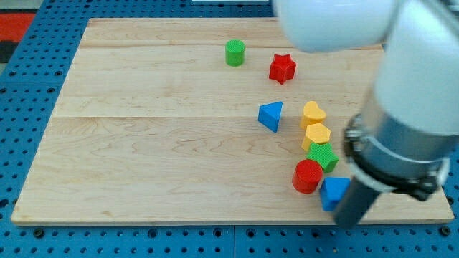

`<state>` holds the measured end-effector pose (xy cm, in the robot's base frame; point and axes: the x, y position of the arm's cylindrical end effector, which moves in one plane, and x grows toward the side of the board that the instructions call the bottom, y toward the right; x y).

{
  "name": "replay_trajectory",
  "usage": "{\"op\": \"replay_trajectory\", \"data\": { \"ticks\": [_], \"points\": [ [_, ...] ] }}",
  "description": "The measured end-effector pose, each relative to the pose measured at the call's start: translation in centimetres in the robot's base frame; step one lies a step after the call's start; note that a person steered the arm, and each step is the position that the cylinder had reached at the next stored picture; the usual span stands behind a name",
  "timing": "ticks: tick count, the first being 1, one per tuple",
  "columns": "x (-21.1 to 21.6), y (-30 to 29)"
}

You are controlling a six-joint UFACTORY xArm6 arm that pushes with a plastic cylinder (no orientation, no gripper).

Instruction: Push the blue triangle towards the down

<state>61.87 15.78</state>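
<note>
The big pale wooden surface point(165, 143) lay on a blue board full of holes point(29, 72). The big white and grey robot arm point(401, 136) filled the view's right side. There was no gripper on it, only a dark rod, so nothing could be apart or together. My tip point(349, 222) was blurry but seemed to sit at the view's bottom right, just beside a second blue block point(333, 192) whose shape I could not tell well.

The small blue plastic triangle point(271, 115) sat a bit right of the middle of the surface, alone, with bare wood under it toward the view's bottom. A yellow heart block point(313, 113) was near it on the right. Below that came a yellow six-sided block point(317, 135), a green star-like block point(323, 155) and a red round block point(308, 176), in a close row going down. A green round block point(234, 53) and a red star block point(282, 68) sat well apart near the top.

To do this well, I thought my tip should go around the row, come to the triangle's top side, and push straight down through its middle, slowly, so it would not spin or slide into the row.

The triangle seemed to point its sharp corner to the view's bottom right, with its long side running up and down on the right
</note>
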Motion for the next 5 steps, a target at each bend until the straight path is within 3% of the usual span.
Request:
{"op": "replay_trajectory", "data": {
  "ticks": [4,5],
  "points": [
    [-1.7,-1.8],
    [0.0,-4.4]
  ]
}}
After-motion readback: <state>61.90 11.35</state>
